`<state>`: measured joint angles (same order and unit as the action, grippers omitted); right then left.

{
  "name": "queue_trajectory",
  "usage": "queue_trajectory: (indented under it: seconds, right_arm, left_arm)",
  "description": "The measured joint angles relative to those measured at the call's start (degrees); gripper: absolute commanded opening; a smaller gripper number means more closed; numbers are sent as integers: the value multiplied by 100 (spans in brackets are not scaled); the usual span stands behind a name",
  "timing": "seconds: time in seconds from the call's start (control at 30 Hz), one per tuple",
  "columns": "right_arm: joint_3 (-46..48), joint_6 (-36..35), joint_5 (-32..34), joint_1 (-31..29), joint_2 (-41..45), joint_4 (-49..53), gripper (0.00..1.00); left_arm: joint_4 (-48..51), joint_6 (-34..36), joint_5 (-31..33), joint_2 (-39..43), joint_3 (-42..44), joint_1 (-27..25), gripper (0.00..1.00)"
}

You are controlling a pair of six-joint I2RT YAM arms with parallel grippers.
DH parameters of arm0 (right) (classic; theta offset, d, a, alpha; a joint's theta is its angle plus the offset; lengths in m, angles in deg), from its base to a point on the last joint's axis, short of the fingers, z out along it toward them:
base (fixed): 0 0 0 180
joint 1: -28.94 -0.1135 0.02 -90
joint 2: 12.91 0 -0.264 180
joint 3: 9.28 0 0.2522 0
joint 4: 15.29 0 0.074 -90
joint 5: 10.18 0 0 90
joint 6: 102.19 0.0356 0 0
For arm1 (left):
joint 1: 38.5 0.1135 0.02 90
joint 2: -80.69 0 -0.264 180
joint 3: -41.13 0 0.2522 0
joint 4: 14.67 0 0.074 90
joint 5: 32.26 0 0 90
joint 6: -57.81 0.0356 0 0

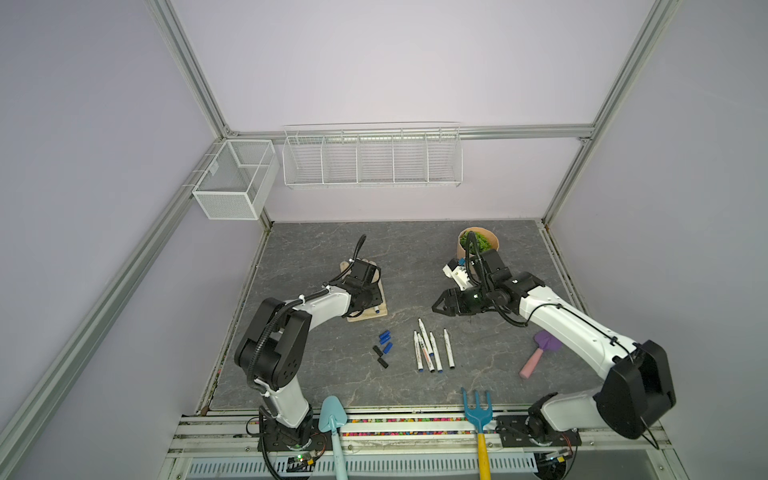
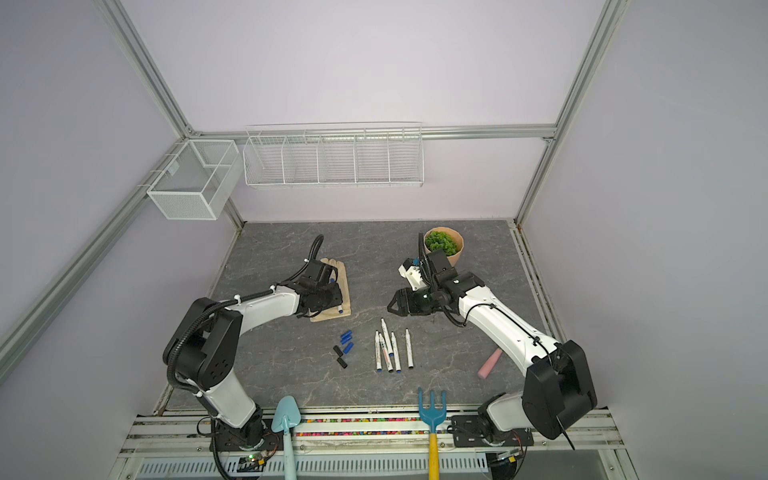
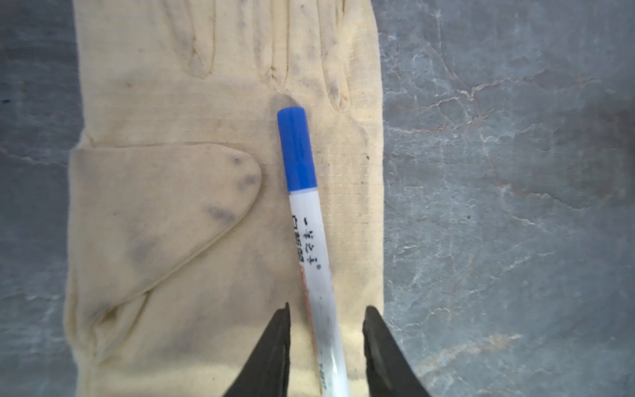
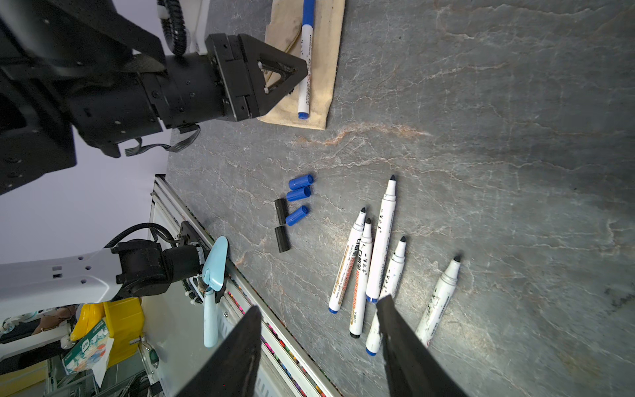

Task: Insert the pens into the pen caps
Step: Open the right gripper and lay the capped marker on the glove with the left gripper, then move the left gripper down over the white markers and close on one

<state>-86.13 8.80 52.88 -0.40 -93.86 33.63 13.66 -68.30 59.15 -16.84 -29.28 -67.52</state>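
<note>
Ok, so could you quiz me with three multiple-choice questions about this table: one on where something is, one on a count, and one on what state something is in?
1. Where does the white marker pen with the blue cap on lie?
A. On the beige cloth glove
B. In the white wire basket
C. In the brown plant pot

2. How many loose blue plastic caps lie on the grey stone-patterned table?
A. One
B. Three
C. Six

3. In what state are the five white marker pens lying together?
A. All capped
B. Uncapped, dark tips bare
C. Snapped in half

Answers:
1 A: the left wrist view shows it resting on the glove.
2 B: three blue caps lie beside two black ones.
3 B: the right wrist view shows every tip exposed.
</note>
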Motion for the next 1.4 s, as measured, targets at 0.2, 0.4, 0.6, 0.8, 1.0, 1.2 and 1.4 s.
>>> queue_trajectory:
  seconds: [0.2,0.4,0.6,0.8,1.0,1.2,1.4]
  right_arm:
    - [0,-35,81,-48,0,15,57]
    - [0,-157,304,-308,-44,74,57]
    - [0,-254,612,-579,-273,240,57]
    - [0,-238,855,-518,-273,254,57]
    - [7,-212,927,-372,-251,249,57]
    - [17,-192,955,-289,-155,247,57]
    - [68,-195,935,-282,-107,247,57]
  left_arm:
    - [262,-31,188,1141,415,-584,39]
    - [413,-337,367,1908,1128,-1757,41]
    - [208,-675,369,2192,1764,-2723,46]
    - [245,-496,435,1526,1255,-3335,51]
    - [573,-219,614,540,306,-3742,51]
    - [1012,-221,896,173,-26,-3825,50]
    - [1086,-221,977,210,-24,-3823,49]
